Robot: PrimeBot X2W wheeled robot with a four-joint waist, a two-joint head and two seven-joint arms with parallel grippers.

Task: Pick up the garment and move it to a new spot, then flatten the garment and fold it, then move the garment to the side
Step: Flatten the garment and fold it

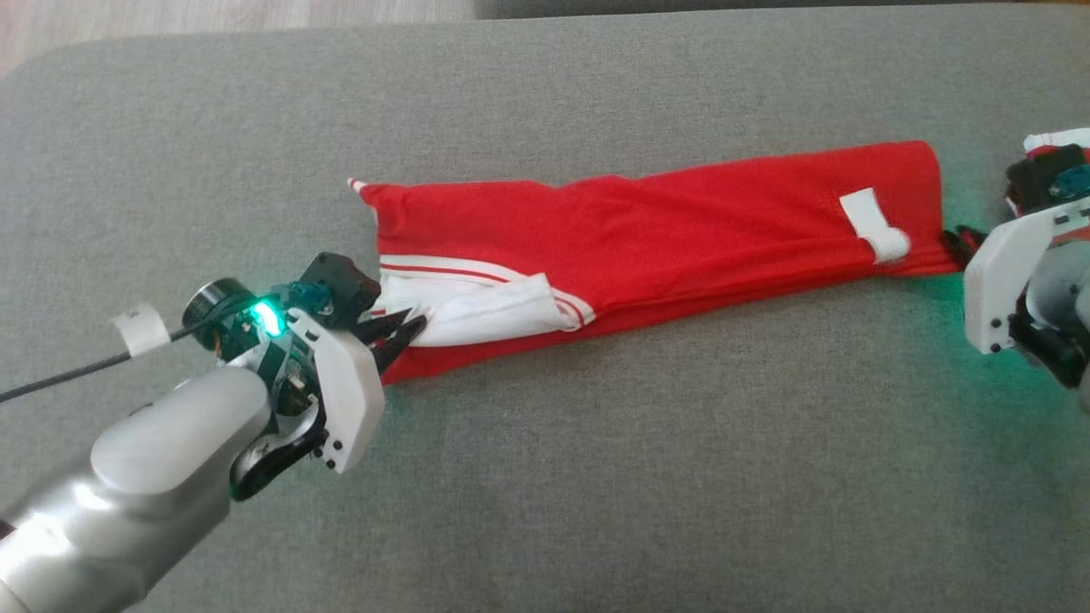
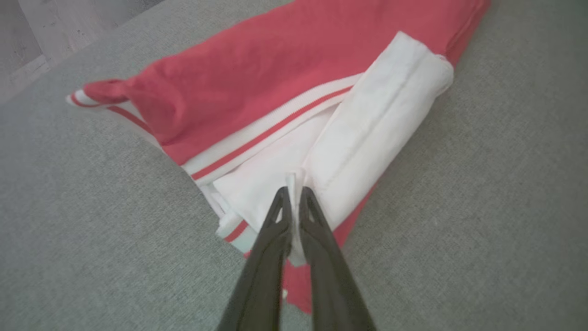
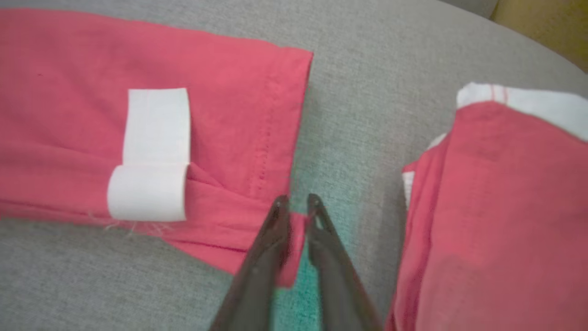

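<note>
The garment (image 1: 664,221) is red with white, red-striped trim. It lies folded into a long narrow band across the grey cushion (image 1: 596,477). My left gripper (image 1: 415,328) is at its left end, and in the left wrist view (image 2: 294,192) the fingers pinch a thin white edge of the garment (image 2: 257,78). My right gripper (image 1: 955,241) is at the right end. In the right wrist view (image 3: 296,201) its fingers stand a narrow gap apart, with the garment's (image 3: 69,59) red corner between them. A white label (image 3: 156,151) sits near that end.
A second red and white cloth (image 3: 496,207) lies just right of my right gripper, its top showing above the wrist (image 1: 1056,139). Wooden floor (image 1: 213,21) runs past the cushion's far left edge. A black cable with a white tag (image 1: 140,330) trails from my left wrist.
</note>
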